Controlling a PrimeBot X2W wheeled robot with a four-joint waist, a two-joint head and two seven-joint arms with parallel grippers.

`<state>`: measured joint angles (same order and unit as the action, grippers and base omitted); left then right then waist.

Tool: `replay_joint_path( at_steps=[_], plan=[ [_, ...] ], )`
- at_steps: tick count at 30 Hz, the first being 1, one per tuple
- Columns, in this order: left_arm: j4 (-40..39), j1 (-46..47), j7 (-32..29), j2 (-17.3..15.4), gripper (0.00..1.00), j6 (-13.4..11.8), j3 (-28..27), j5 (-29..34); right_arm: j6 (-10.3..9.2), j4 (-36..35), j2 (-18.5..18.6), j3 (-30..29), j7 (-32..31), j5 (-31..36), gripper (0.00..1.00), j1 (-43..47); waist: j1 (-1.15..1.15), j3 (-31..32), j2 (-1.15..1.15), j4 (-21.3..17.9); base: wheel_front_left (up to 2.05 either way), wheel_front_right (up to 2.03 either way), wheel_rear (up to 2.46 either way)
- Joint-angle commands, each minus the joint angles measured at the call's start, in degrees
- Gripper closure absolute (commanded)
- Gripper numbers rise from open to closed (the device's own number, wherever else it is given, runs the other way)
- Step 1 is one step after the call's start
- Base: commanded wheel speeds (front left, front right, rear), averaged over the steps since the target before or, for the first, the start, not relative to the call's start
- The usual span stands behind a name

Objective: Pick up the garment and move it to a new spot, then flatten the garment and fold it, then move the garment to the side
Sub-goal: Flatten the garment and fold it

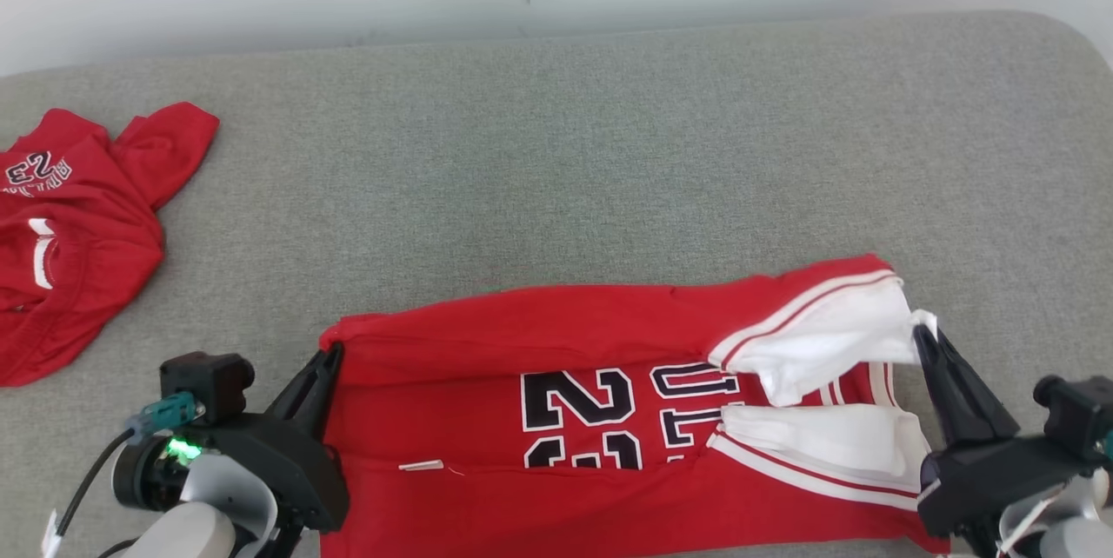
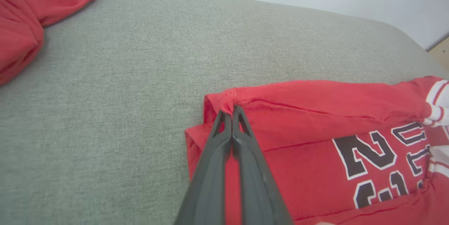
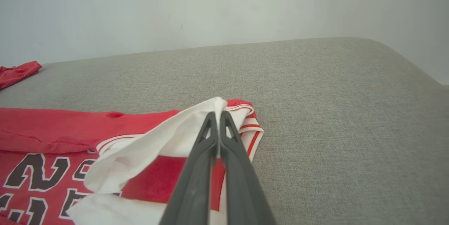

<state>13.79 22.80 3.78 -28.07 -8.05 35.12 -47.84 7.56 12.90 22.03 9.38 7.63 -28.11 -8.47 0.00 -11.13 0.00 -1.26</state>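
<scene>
Head view | left gripper point(image 1: 331, 355) clenched on garment point(image 1: 487, 341) red corner | right gripper point(image 1: 920, 335) clenched on its white fold edge | garment lies along near edge of grey cushion point(image 1: 609, 149) | second red shirt point(image 1: 78, 262) crumpled far left, well apart

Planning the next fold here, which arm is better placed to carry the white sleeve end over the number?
Probably right. The right pincer is shut on the white sleeve at the right end of the jersey; the left pincer grips the red corner at the opposite end.
</scene>
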Motion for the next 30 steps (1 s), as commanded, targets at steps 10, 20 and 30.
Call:
replay_joint_path(
  at_steps=[10,20,30],
  plan=[
    [-0.2,-4.0,2.9,1.4,1.0,-0.3,0.4,-0.3,-0.16,-9.1,-4.6,-7.5,-5.2,3.6,1.0,9.1,0.0,1.0,0.0,1.1,0.0,0.0,0.0],
    [0.1,-7.4,6.1,3.1,0.0,-0.5,0.6,-1.2,-0.16,-11.1,-5.4,-10.9,-8.2,3.6,0.0,12.8,0.0,1.9,0.0,1.7,0.0,0.0,0.0],
    [-1.6,-11.1,11.2,3.5,0.0,-2.2,-5.3,1.7,-0.16,-8.0,-3.6,-12.3,-9.1,4.5,0.0,10.9,0.0,3.2,0.0,2.8,0.0,0.0,0.0]
  ],
)
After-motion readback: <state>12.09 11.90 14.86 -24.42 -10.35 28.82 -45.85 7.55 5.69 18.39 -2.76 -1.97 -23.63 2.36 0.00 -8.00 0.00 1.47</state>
